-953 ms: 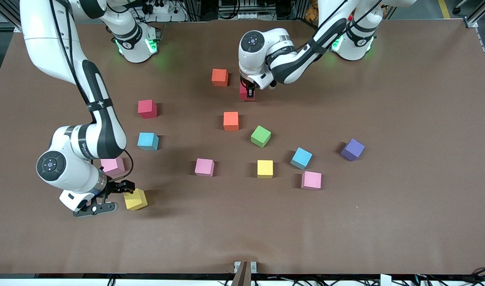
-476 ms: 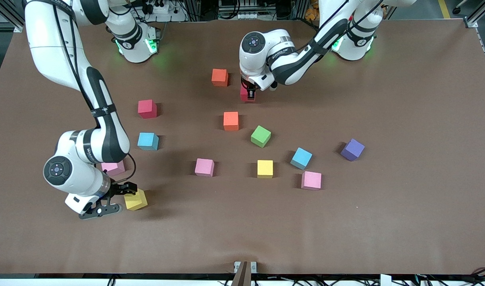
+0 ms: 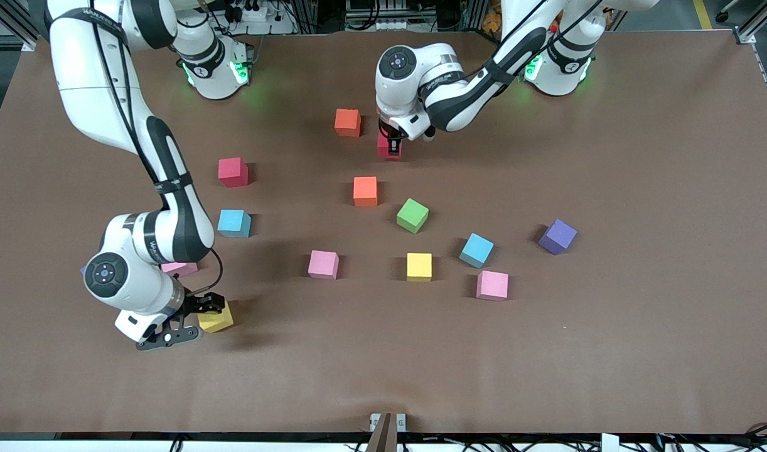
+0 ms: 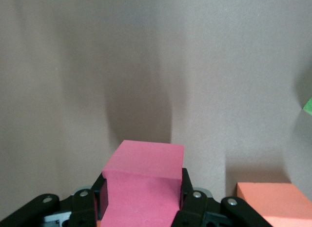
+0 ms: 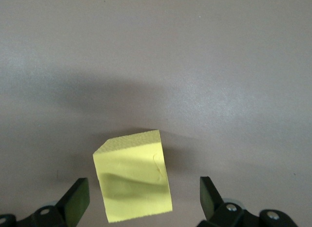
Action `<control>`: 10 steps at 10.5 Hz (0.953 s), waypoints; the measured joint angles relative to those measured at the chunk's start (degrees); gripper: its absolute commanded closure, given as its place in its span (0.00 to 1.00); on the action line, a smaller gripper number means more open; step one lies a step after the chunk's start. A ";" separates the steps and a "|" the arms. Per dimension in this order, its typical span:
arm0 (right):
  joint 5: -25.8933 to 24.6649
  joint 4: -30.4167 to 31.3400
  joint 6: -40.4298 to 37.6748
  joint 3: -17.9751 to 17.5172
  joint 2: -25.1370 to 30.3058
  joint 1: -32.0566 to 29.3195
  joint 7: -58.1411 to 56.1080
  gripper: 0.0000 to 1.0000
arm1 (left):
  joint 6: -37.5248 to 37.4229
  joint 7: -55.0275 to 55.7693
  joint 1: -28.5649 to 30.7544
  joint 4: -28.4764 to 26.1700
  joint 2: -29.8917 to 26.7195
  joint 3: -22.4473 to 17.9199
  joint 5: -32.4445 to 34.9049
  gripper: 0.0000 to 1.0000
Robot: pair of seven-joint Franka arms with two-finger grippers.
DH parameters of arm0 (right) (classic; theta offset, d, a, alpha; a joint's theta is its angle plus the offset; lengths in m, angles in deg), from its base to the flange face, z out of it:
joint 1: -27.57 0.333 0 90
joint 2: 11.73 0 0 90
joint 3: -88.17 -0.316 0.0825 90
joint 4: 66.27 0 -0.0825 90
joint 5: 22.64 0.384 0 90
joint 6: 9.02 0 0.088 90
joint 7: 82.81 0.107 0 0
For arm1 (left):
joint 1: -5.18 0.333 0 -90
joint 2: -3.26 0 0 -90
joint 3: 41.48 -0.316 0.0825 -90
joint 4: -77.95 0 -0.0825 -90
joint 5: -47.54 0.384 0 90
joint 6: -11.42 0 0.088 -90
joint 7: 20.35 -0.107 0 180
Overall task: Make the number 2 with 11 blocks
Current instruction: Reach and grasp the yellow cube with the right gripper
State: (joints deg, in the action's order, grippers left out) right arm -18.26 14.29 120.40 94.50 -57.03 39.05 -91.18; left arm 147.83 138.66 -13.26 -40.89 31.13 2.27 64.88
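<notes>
My left gripper [image 3: 391,148] is shut on a deep pink block [image 4: 144,188], low over the table beside an orange block [image 3: 347,122]. My right gripper [image 3: 197,320] stands open around a tilted yellow block [image 3: 218,319]; in the right wrist view that block [image 5: 134,180] lies between the fingertips [image 5: 78,200] with gaps on both sides. Loose on the table are a red block [image 3: 233,171], a second orange [image 3: 365,191], green [image 3: 412,215], two light blue [image 3: 234,223] [image 3: 476,250], pink [image 3: 323,264] [image 3: 492,285] and yellow [image 3: 419,266] blocks. No number 2 shape shows.
A purple cube [image 3: 557,236] sits toward the left arm's end of the table. Another pink block [image 3: 181,269] is partly hidden under the right arm. The brown table [image 3: 641,345] is bare along its edge nearest the front camera.
The right arm has slid toward the yellow block, and its open fingers now reach around it. The left gripper has shifted slightly with the deep pink block.
</notes>
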 measured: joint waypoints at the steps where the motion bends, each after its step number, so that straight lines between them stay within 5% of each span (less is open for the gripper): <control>1: 0.00 -0.26 0.43 -0.12 -0.64 0.00 0.00 0.00 | 0.06 0.21 -0.44 0.49 0.17 0.00 0.00 1.00; 10: 0.05 0.08 2.97 -0.31 -2.00 0.02 0.00 0.00 | 0.07 2.32 -6.33 2.91 3.38 -0.49 0.00 1.00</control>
State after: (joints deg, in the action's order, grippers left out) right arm -18.21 14.37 123.36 94.19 -59.03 39.07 -91.19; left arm 147.90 140.98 -19.59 -37.98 34.51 1.78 64.88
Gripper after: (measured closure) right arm 0.000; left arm 0.423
